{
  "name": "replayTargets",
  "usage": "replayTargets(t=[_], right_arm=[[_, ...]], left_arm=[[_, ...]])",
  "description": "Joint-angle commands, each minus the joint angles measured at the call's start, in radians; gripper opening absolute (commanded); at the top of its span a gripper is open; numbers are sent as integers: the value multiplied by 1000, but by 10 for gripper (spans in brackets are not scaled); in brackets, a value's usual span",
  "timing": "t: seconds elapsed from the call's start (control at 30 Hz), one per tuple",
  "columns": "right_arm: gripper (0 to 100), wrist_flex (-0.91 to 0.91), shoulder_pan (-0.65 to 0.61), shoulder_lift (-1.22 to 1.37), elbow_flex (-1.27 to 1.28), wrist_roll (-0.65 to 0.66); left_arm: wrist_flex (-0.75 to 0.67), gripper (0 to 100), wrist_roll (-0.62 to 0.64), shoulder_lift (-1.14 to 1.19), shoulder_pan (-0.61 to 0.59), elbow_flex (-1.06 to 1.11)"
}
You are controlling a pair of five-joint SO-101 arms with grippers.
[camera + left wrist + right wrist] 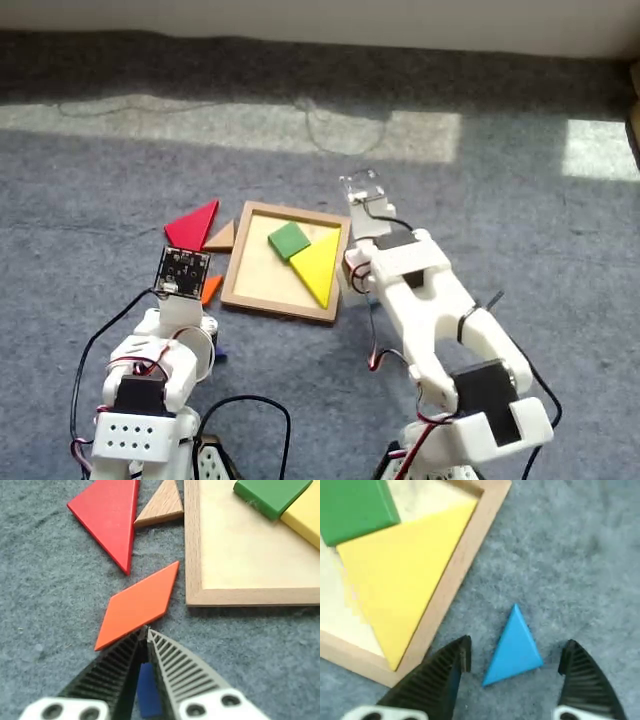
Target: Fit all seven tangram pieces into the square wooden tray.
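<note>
The right gripper (517,652) gaped open over the carpet (580,555), the blue triangle (512,649) lying between its fingers, just outside the rim of the wooden tray (467,555). The left gripper (146,631) was closed, tips at the near edge of the orange parallelogram (137,605).

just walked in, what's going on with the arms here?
Two arms are working a tangram. The tray holds the green square and yellow triangle. The right gripper is open, with a finger on either side of a blue triangle on the carpet beside the tray. The left gripper is shut, tips at the orange parallelogram. The red triangle and wood triangle lie beyond it, outside the tray.
</note>
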Motion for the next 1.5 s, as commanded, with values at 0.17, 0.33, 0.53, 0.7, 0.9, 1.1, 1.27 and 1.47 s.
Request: replayTargets(t=[0.17, 0.33, 0.53, 0.7, 0.9, 1.1, 1.27, 1.47], right_arm=[[164, 50, 4, 19, -68, -8], [159, 50, 4, 21, -68, -8], [133, 54, 44, 10, -68, 55], [100, 54, 94, -88, -61, 130], [100, 48, 90, -248, -7, 135], [100, 48, 62, -294, 13, 153], [100, -38, -56, -292, 13, 316], [99, -136, -133, -291, 13, 399]], left_arm=[[6, 7, 6, -8, -10, 28], [6, 7, 6, -8, -10, 28], [6, 7, 6, -8, -10, 28], [6, 7, 6, -8, -10, 28], [6, 7, 6, -8, -10, 28], [6, 7, 6, -8, -10, 28], [6, 7, 6, -8, -10, 28], [6, 7, 6, -8, -10, 28]])
